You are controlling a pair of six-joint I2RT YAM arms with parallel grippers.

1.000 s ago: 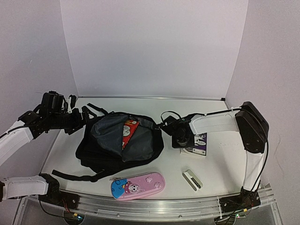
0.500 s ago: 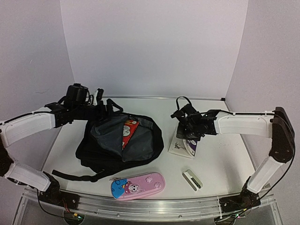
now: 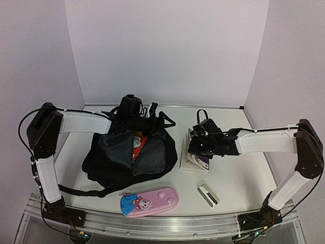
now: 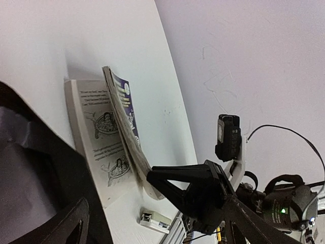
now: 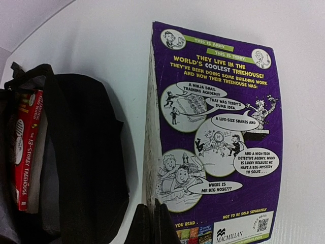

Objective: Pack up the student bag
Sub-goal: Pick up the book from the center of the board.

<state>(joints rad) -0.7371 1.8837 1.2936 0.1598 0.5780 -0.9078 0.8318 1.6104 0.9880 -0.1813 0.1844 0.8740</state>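
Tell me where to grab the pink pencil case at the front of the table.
Take the pink pencil case across its narrow width near mid-length, coming straight down. It lies flat, long and slim, so its long sides probably give the best pinch.

Purple book (image 5: 213,137), back cover showing: "THEY LIVE IN THE WORLD'S COOLEST TREEHOUSE!" Speech bubbles read "A NINJA SNAIL TRAINING ACADEMY!" and "WHERE IS MR BIG NOSE???", with "MACMILLAN" at the bottom. Over in the student bag (image 5: 86,152), the red book's (image 5: 26,152) spine says "13-STOREY TREEHOUSE".
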